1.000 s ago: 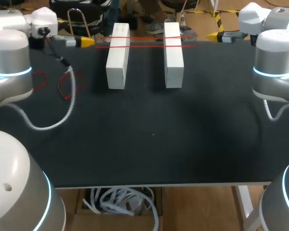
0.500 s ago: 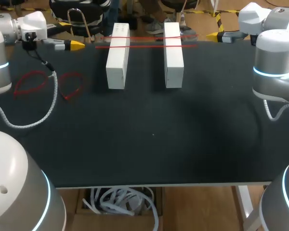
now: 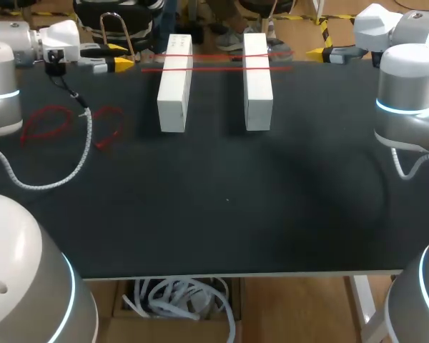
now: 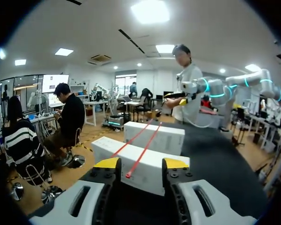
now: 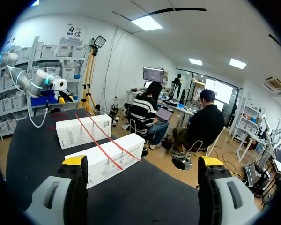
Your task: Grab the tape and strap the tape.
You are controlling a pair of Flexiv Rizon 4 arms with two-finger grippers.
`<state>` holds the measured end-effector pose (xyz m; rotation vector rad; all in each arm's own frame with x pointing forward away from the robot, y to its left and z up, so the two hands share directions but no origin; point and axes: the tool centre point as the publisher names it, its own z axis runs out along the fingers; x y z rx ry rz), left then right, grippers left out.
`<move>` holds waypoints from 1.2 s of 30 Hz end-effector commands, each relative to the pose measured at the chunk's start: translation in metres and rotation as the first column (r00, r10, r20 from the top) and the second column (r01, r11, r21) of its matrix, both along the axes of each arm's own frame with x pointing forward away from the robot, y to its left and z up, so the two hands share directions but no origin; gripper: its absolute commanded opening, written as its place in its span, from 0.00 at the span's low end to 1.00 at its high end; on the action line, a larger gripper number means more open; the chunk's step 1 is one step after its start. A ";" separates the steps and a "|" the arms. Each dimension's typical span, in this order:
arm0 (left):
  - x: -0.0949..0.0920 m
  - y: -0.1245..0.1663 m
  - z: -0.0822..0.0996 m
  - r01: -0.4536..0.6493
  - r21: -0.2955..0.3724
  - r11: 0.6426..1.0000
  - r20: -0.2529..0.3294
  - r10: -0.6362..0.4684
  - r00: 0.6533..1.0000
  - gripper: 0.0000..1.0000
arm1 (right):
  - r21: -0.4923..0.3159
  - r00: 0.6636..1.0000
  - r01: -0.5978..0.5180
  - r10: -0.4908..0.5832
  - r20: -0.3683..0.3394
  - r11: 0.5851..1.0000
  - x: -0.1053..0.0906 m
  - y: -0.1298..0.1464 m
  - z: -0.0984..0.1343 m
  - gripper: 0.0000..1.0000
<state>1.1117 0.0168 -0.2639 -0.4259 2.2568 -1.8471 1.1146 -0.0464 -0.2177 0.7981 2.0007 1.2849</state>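
Near half of the table (image 3: 229,229) holds nothing for the task. Further back on my left, two red loops (image 3: 48,123) of tape lie flat, with the left arm's cable (image 3: 57,182) draped right beside them. Past that, two white boxes (image 3: 173,93) stand parallel and apart, with two red strips (image 3: 214,57) running across both far ends. The left gripper (image 3: 120,63) sits at the far left edge, fingers apart and holding nothing, lined up on the near strip's end at the closest box. The right gripper (image 3: 316,53) is at the far right edge, spread wide and empty, off the boxes. Risks as I judge them: the strip is thin and flat on the box, so closing could miss it or pinch the box edge. Any pull could drag or tip both boxes, since the strips link them. The cable could snag the loops if the left arm swings.
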 end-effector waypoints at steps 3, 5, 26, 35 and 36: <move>0.010 -0.006 -0.008 0.034 -0.016 0.999 -0.005 -0.034 0.999 0.43 | 0.001 1.000 -0.002 0.002 -0.001 1.000 0.000 -0.001 0.000 1.00; 0.011 -0.008 -0.010 0.045 -0.018 0.999 -0.007 -0.045 0.999 0.42 | 0.001 1.000 -0.002 0.002 -0.001 1.000 0.000 -0.001 0.000 1.00; 0.029 -0.027 -0.034 0.155 -0.044 0.987 -0.030 -0.156 0.987 0.38 | 0.001 1.000 -0.002 0.002 -0.001 1.000 0.000 -0.001 0.000 1.00; 0.030 -0.028 -0.044 0.202 -0.054 0.978 -0.042 -0.204 0.978 0.36 | 0.001 1.000 -0.002 0.002 -0.001 1.000 0.000 -0.001 0.000 1.00; 0.030 -0.029 -0.045 0.208 -0.058 0.976 -0.043 -0.211 0.977 0.36 | 0.001 1.000 -0.002 0.002 -0.001 1.000 0.000 -0.001 0.000 1.00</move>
